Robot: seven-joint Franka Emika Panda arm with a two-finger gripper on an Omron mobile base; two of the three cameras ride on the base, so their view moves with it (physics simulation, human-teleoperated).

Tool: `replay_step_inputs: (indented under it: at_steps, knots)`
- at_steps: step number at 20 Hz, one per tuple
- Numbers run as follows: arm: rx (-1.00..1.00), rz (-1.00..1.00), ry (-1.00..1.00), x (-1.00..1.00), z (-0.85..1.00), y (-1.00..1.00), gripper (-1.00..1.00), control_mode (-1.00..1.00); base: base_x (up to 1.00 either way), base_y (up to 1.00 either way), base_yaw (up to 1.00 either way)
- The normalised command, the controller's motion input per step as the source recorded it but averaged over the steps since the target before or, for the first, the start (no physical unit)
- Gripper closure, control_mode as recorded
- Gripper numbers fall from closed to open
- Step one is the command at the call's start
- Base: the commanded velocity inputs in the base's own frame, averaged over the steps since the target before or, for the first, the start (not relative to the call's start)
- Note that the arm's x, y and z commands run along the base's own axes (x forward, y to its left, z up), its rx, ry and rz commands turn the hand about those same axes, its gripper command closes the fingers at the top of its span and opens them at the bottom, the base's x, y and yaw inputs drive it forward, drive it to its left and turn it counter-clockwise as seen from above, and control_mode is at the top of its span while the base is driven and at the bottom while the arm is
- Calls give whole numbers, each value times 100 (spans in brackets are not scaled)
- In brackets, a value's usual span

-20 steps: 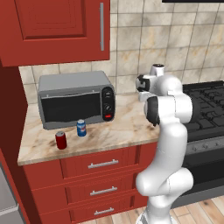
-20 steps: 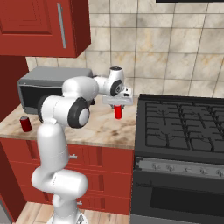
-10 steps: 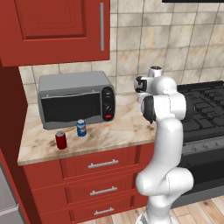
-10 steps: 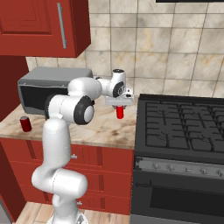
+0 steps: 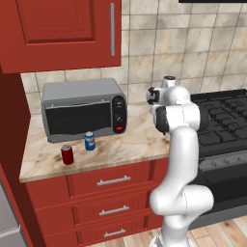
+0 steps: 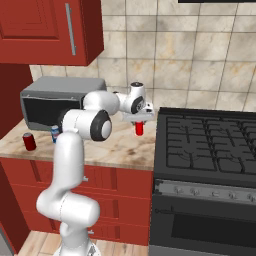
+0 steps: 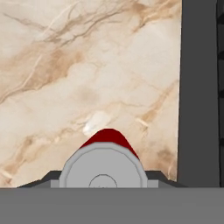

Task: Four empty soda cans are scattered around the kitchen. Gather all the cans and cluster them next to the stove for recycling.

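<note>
We're looking across the kitchen at the red wooden cabinets (image 5: 62, 34), panelled and glossy, with slim metal bar handles on the drawers below. Next in size comes the stove (image 6: 210, 145), a wide black slab with dark grates ribbing its top, butted right against the counter's edge. The counter (image 5: 130, 142) is a beige-brown marble, veined and mottled, and in the hand view we see those rust-coloured veins close up with the stove's flat dark edge (image 7: 199, 87) running down the right. At the back of the counter sits the toaster oven (image 5: 83, 110), a boxy grey metal case with a dark glass door and knobs down its right side. Now the small things: in front of the toaster oven stand two upright cylinders near each other but apart, a blue can (image 5: 89, 141) and, closer to the counter's front edge, a red can (image 5: 67, 154). And here's the gripper (image 6: 140, 120), hanging over the counter just beside the stove, its fingers pinching a third red soda can (image 6: 139, 128) that hangs upright beneath it; in the hand view we see that can's round silver top (image 7: 103, 168) and a red sliver of wall between the finger tips.
</note>
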Motion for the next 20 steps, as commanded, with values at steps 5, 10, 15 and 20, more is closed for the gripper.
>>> replay_step_inputs:
  at_steps: [5,10,15,20]
  knots:
    - [-1,3,-1,24,-22,-4,100,-100,0,0,0]
    - [0,2,0,15,-21,-5,100,-100,0,0,0]
    - [0,0,0,10,-12,-2,100,-100,0,0,0]
    - [0,0,0,4,-2,-2,100,-100,0,0,0]
